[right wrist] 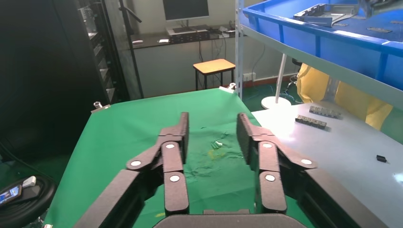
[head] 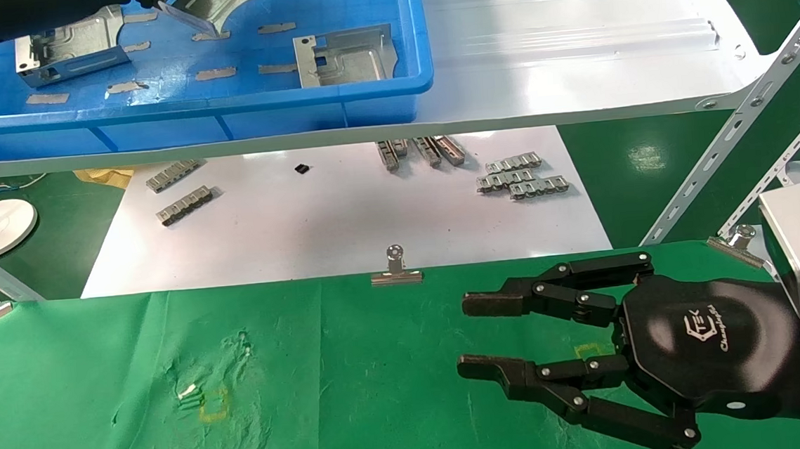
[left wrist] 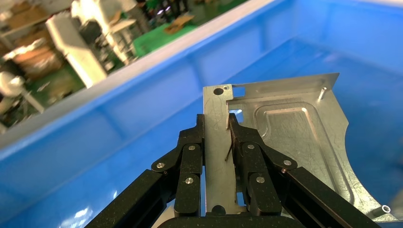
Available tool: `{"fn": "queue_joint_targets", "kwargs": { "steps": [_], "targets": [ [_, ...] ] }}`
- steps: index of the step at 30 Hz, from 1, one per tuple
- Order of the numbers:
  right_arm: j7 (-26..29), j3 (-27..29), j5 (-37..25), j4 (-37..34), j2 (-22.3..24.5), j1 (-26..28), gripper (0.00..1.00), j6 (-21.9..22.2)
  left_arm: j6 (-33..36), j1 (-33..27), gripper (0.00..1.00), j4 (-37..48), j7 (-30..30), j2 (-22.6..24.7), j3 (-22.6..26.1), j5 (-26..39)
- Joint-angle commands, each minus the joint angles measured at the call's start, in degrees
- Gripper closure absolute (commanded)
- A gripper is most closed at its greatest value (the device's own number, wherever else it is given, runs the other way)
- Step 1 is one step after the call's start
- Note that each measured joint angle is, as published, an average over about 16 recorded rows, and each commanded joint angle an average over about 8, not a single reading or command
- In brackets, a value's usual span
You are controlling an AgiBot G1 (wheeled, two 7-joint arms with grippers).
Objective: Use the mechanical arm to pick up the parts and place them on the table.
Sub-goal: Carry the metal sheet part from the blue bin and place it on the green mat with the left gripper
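My left gripper (left wrist: pixel 216 124) is shut on a silvery sheet-metal part (left wrist: pixel 285 128), clamping its flat edge strip and holding it lifted inside the blue bin (head: pixel 236 102) on the white shelf. In the head view the held part (head: pixel 216 5) shows at the top edge under my left arm. Two more parts lie in the bin, one at the left (head: pixel 67 50) and one at the right (head: pixel 346 56). My right gripper (head: pixel 471 336) is open and empty, hovering over the green table (head: pixel 136 384) at the right; it also shows in the right wrist view (right wrist: pixel 211 128).
The glossy white shelf (head: pixel 570 43) carries the bin, with slotted struts (head: pixel 738 123) at the right. Below it a white sheet (head: pixel 336 222) holds several small grey toothed strips (head: pixel 520 177). Binder clips (head: pixel 396 270) grip the cloth's far edge. A yellow mark (head: pixel 212 407) sits left of centre.
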Motion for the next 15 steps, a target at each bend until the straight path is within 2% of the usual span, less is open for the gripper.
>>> {"fn": "queue_joint_targets", "kwargs": {
  "steps": [1,6,15],
  "targets": [
    [0.0,0.0,0.0,0.0,0.0,0.0,0.0,0.0,1.64,-0.34,1.0,-0.29,1.03,-0.47,-0.39,-0.59],
    [0.0,0.0,0.0,0.0,0.0,0.0,0.0,0.0,9.76,-0.71,1.0,-0.67,3.13,-2.12,-1.36,-2.19],
    [0.0,-0.01,0.0,0.0,0.0,0.0,0.0,0.0,31.32,-0.34,1.0,-3.07,8.32,-6.12,-1.6,-3.51]
  ]
}}
